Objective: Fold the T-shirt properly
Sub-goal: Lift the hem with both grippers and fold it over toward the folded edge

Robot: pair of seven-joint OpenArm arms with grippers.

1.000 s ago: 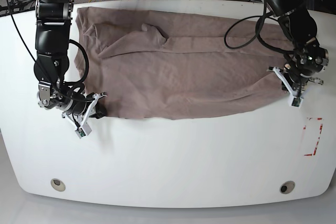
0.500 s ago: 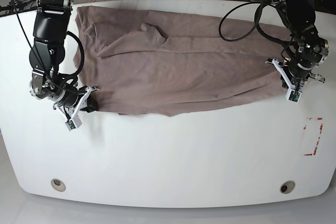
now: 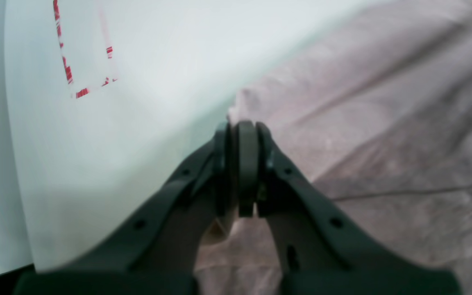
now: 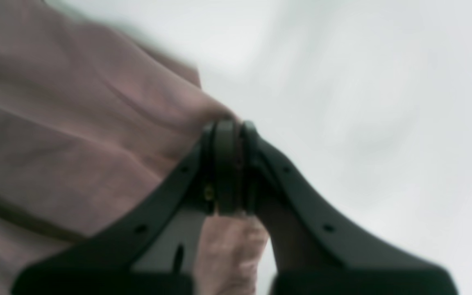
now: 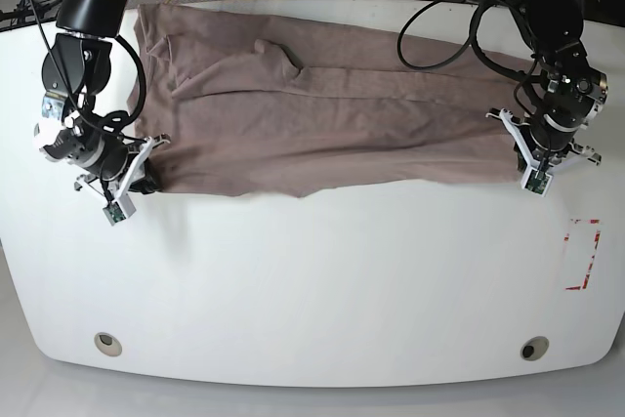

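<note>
Stretching wide across table (image 5: 312,280): mauve T-shirt (image 5: 322,129), wrinkled, corners pinched.

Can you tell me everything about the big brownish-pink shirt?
The plain dusty pinkish-brown T-shirt of thin soft cloth lies spread wide and wrinkled across the far half of the white table, with folds near its top. The left gripper pinches one near corner and the right gripper pinches the other.

Base view high overhead, whole table (image 5: 312,280); wrist views close, low (blurred), sharing the T-shirt (image 5: 332,124) edges.
</note>
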